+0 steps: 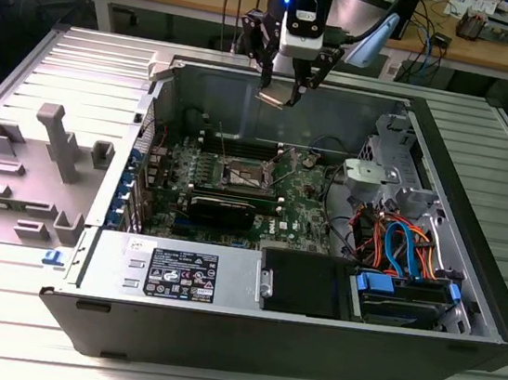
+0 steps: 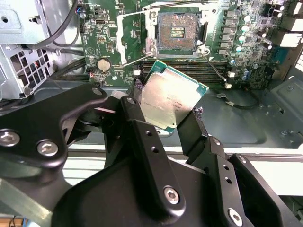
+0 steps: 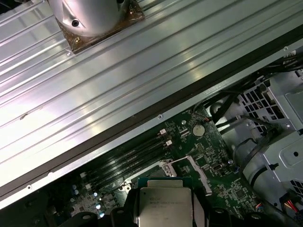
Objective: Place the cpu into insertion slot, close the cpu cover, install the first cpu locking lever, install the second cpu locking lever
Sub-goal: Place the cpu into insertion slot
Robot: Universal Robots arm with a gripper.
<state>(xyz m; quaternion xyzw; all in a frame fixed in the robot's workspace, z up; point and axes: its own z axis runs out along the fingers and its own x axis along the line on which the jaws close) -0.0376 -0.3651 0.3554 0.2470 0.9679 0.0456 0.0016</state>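
Note:
My gripper hangs above the open computer case, shut on the cpu, a flat square chip with a silver-grey top. In the second wrist view the cpu sits tilted between the black fingers. Below it on the green motherboard lies the insertion slot, dark, bare and edged in silver. The cpu cover stands swung open beside the slot. A thin wire lever sticks out by the slot's corner.
Long black memory slots run beside the socket, and a coin battery lies close by. In the case are a power supply, a drive cage and orange and blue cables. Grey plastic fixtures stand at the exterior view's left.

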